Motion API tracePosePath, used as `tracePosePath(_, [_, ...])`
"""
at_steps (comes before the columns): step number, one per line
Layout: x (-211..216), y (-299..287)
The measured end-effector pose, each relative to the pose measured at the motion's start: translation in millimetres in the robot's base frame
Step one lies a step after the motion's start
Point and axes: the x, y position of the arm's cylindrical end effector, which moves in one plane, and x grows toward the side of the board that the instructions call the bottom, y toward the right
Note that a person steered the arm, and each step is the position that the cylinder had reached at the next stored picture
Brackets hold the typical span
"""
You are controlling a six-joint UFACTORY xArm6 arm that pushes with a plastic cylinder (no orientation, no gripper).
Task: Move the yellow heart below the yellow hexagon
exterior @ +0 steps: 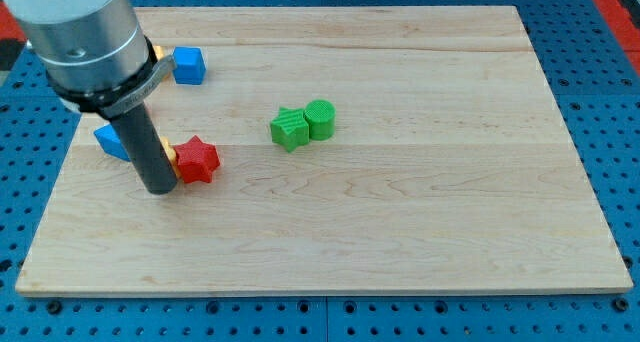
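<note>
My tip [160, 189] rests on the board just left of and below the red star [198, 160]. The rod hides nearly all of the yellow heart; only a thin yellow sliver [171, 156] shows between the rod and the star. The arm's body covers most of the yellow hexagon; a small yellow edge [156, 54] shows left of the blue cube [188, 65] at the view's upper left. The heart sliver lies well below the hexagon, toward the view's bottom.
A blue block [109, 140] pokes out left of the rod. A green star-like block [289, 129] and a green cylinder [320, 118] touch near the board's middle. The wooden board [400, 232] lies on a blue pegboard. The arm hides the red cylinder.
</note>
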Motion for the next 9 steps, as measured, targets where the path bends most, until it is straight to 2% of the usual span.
tracePosePath(3, [-87,-3])
tracePosePath(4, [-103,0])
tracePosePath(6, [-113,16])
tracePosePath(9, [-129,-21])
